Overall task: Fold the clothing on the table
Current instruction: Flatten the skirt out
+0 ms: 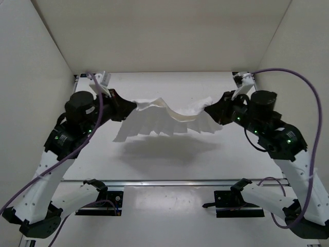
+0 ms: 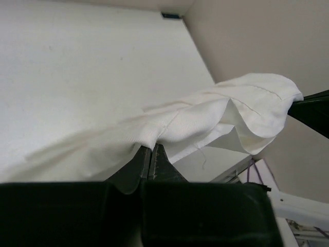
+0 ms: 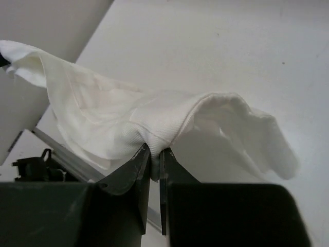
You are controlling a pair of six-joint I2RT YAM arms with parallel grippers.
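**Both ends pinched, cloth aloft**

The left gripper (image 2: 149, 155) is clamped on the nine o'clock end of the clothing (image 1: 165, 122), and the right gripper (image 3: 154, 157) on its three o'clock end. The clothing sags between them above the table (image 1: 164, 167). My advice: lay the six o'clock hem down first, with the arms level.

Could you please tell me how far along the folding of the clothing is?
Grasping looks done: the left gripper and right gripper are each shut on an opposite end of the clothing. In hand: it hangs sagging between them, above the table, its shadow beneath. Still to do: no finished fold shows; it needs laying down and folding over.
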